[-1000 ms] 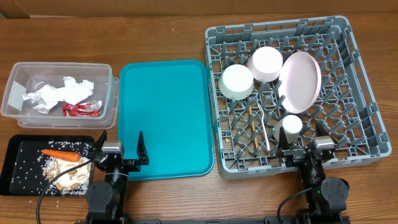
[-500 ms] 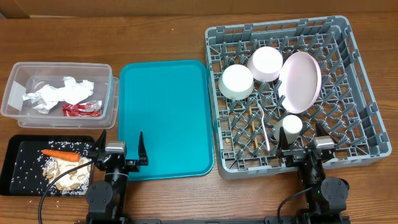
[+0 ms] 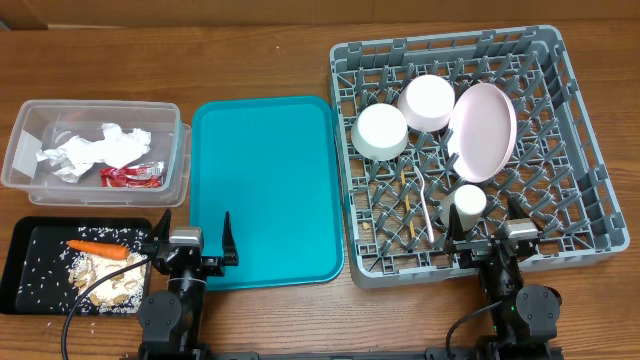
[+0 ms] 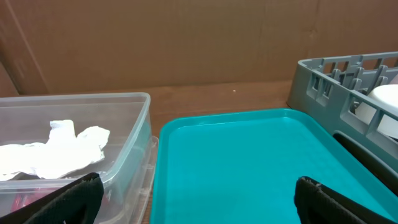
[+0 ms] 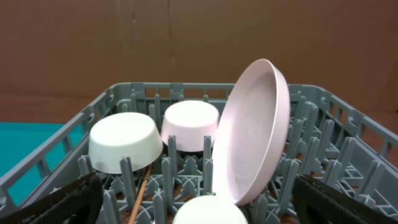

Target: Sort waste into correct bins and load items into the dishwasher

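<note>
Two pincers sit at the near edge of the brown wooden table (image 3: 270, 40), and both are wide apart with nothing in them: the left gripper (image 3: 195, 228) by the near left corner of the flat teal plastic serving tray (image 3: 270, 190), the right gripper (image 3: 482, 222) at the near wall of the big square grey plastic dish rack (image 3: 450, 44). In the rack the pale pink round plate (image 3: 483, 130) leans on its edge, with two white round bowls (image 3: 381, 132) to its left, upside down. The small white cup (image 3: 470, 202), the white plastic fork (image 3: 425, 200) and the thin wooden chopsticks (image 3: 408, 205) lie nearer. On the far left, the clear plastic tub (image 3: 100, 104) holds the crumpled white paper napkins (image 3: 95, 150) and the shiny red snack wrapper (image 3: 132, 176). The shallow black tray (image 3: 80, 222) near it holds the small orange carrot (image 3: 97, 249), the beige food scraps (image 3: 110, 283) and white rice grains. The teal tray looks bare, so the sorting seems all but done. A good finish is to look over the tray and table for any crumb, keep both arms low and back, and not bump the leaning plate.
</note>
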You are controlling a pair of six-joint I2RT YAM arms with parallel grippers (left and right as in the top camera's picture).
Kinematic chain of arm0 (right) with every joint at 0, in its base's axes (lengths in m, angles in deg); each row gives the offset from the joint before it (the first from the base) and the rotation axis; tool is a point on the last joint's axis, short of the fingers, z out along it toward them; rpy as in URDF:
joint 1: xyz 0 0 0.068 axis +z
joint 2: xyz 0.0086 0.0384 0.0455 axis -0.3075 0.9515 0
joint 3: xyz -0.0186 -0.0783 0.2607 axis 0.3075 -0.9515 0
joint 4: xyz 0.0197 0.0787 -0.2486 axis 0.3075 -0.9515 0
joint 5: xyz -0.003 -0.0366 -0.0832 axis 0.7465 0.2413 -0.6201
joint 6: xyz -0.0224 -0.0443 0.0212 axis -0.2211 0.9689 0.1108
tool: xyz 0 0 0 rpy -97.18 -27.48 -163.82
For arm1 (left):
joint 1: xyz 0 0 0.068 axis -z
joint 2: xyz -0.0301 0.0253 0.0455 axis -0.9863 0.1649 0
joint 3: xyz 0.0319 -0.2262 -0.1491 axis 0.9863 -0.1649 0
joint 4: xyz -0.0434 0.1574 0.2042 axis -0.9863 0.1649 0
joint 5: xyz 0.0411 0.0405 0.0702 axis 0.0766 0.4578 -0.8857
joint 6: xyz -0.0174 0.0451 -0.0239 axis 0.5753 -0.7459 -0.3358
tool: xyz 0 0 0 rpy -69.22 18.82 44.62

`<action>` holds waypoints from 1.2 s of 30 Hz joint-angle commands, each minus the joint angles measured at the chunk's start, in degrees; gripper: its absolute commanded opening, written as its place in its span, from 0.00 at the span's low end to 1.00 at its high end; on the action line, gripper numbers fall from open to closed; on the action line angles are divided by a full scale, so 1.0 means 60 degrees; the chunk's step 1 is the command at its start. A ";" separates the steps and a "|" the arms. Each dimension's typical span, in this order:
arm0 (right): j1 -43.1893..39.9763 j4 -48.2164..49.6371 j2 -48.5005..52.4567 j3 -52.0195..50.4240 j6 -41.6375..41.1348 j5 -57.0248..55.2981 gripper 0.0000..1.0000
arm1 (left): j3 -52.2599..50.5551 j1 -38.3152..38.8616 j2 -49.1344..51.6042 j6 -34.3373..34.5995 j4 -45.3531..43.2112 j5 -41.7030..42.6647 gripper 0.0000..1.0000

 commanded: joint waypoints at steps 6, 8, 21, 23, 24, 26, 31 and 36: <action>-0.0044 0.0076 -0.0102 -0.0102 0.0146 0.0113 1.00 | -0.0040 0.0062 -0.0124 -0.0142 -0.0015 0.0040 1.00; -0.0044 0.0073 -0.0102 -0.0102 0.0146 0.0113 1.00 | -0.0040 0.0062 -0.0124 -0.0142 -0.0015 0.0040 1.00; -0.0623 0.0076 -0.0102 -0.0102 0.0146 0.0117 1.00 | -0.0040 0.0062 -0.0124 -0.0142 -0.0015 0.0040 1.00; -0.0656 0.0076 -0.0102 -0.0102 0.0146 0.0117 1.00 | -0.0040 0.0062 -0.0124 -0.0142 -0.0015 0.0040 1.00; -0.0616 0.0076 -0.0102 -0.0102 0.0146 0.0117 1.00 | -0.0040 0.0062 -0.0124 -0.0142 -0.0015 0.0040 1.00; -0.0455 0.0076 -0.0102 -0.0102 0.0146 0.0117 1.00 | -0.0040 0.0062 -0.0124 -0.0142 -0.0015 0.0040 1.00; -0.0390 0.0076 -0.0102 -0.0102 0.0146 0.0117 1.00 | -0.0040 0.0062 -0.0124 -0.0142 -0.0015 0.0040 1.00; -0.0390 0.0076 -0.0102 -0.0102 0.0146 0.0117 1.00 | -0.0040 0.0062 -0.0124 -0.0142 -0.0015 0.0040 1.00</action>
